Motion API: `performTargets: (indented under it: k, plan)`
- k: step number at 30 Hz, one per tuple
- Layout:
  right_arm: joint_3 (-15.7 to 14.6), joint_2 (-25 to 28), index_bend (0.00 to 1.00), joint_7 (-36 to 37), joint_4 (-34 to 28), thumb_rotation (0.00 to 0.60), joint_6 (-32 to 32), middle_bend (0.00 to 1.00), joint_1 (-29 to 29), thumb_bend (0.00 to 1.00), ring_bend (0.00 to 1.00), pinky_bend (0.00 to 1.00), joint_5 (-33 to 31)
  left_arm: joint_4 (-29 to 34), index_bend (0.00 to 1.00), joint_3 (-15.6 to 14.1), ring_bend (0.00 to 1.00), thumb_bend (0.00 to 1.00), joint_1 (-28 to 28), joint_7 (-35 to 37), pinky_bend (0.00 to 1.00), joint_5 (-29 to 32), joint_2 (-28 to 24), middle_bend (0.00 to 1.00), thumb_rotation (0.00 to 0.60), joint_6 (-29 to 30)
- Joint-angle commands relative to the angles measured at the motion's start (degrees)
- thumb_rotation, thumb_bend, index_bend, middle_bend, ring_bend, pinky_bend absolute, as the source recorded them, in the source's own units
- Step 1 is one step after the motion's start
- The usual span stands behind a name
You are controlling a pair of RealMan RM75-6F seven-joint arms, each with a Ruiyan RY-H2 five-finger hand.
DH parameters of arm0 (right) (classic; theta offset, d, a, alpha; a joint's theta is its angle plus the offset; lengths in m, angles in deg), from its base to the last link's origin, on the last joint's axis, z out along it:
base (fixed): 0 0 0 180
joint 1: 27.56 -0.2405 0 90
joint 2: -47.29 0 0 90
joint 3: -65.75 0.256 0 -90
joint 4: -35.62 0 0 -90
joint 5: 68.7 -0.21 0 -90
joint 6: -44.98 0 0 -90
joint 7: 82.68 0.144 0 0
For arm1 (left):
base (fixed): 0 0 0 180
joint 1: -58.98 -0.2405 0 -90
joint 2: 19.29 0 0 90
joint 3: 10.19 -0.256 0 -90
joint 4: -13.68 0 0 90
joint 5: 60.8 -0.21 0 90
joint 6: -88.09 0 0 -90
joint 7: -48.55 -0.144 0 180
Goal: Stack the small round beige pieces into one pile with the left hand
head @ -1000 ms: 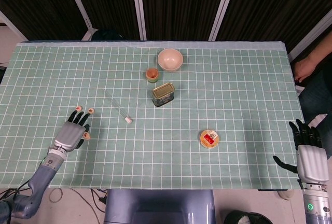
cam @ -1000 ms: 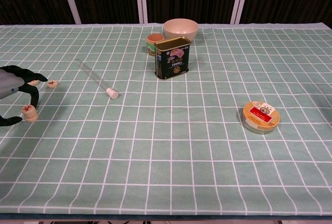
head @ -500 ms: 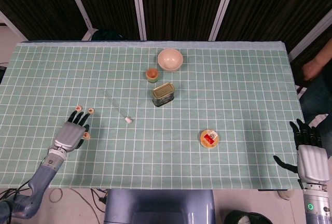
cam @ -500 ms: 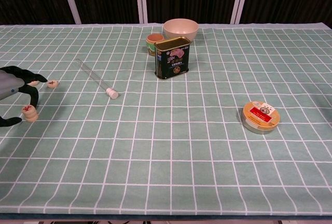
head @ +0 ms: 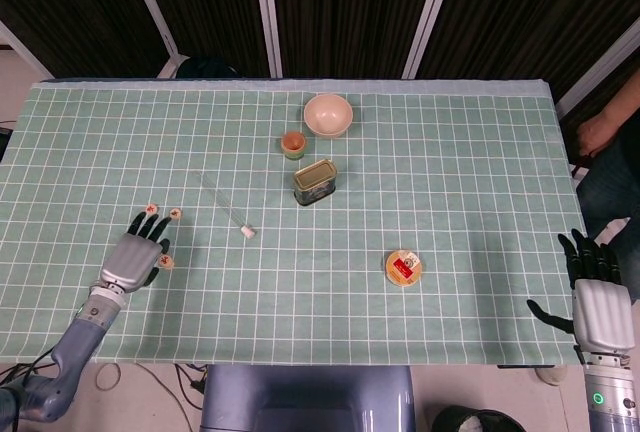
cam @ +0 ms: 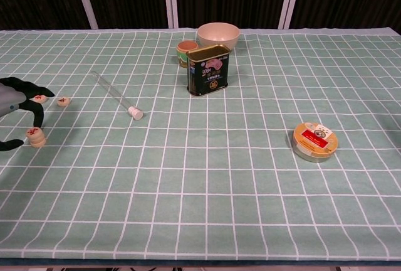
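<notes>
Chest view: the left hand (cam: 17, 105) runs off the left edge, dark fingers and part of the grey palm showing beside the small stack of beige pieces (cam: 35, 137). Red marks on those pieces are too small to read. Head view: the right hand (head: 598, 302) sits low, its forearm cut off below.

Green gridded tablecloth (head: 450, 182) — dark paneled wall (head: 340, 2)

Bowl (head: 328, 114) behind cup (head: 292, 143) — tin (head: 315, 181) in front, tube (head: 227, 206) left
</notes>
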Motion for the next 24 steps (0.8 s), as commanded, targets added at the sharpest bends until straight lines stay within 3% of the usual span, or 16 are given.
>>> performTargets:
  k: [1,6,13,24]
  plan:
    - [0.0,0.0,0.08,0.03,-0.01,0.6,0.0,0.01,0.02,0.23,0.03,0.0,-0.04,-0.22,0.4,0.24,0.0,0.32,-0.25,0.01,0.0,0.34,-0.37,0.04,0.6,0.43]
    - [-0.07,-0.05,0.08,-0.06,-0.04,0.6,0.06,0.01,0.01,0.23,0.03,0.0,-0.01,-0.18,0.35,1.99,0.0,0.31,0.11,1.88,0.0,1.11,-1.61,0.04,0.6,0.69]
    - [-0.15,-0.28,0.08,-0.57,-0.12,0.6,0.14,0.01,-0.05,0.23,0.03,0.0,-0.03,-2.27,0.34,6.86,0.0,0.29,3.58,5.51,0.0,3.73,-1.89,0.04,0.6,-2.16]
    - [0.09,-0.36,0.08,-0.24,-0.25,0.6,0.35,0.01,-0.07,0.23,0.03,0.0,-0.62,-7.54,0.31,10.31,0.0,0.23,8.91,2.16,0.0,11.17,2.01,0.04,0.6,-7.44]
